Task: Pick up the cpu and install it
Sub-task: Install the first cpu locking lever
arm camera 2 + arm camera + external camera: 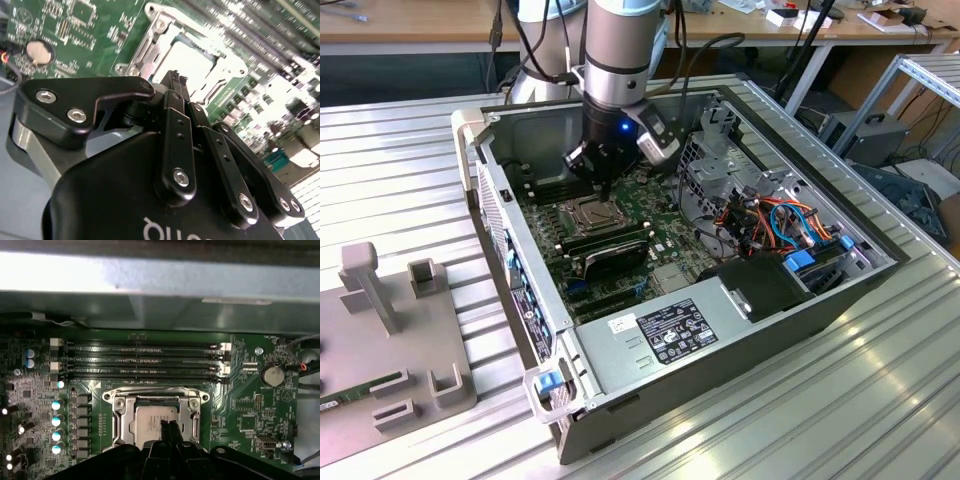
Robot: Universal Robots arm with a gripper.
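The cpu (150, 421) is a silvery-grey square lying flat inside the socket's shiny metal frame (119, 412) on the green motherboard (240, 405). It appears as a pale square (192, 62) in the second wrist view. My gripper (170, 426) hangs directly over it with its two black fingers pressed together and nothing between them. The fingertips (175, 80) point down at the chip's edge; whether they touch it I cannot tell. In the exterior view the gripper (605, 192) reaches into the open computer case just above the socket (590, 212).
Black memory sticks (610, 245) lie close beside the socket, and empty memory slots (140, 360) run along its other side. A coin battery (272, 374), the case wall (520, 250), a power supply (670, 330) and coloured cables (770, 220) surround the board. A grey fixture (390, 320) sits outside the case.
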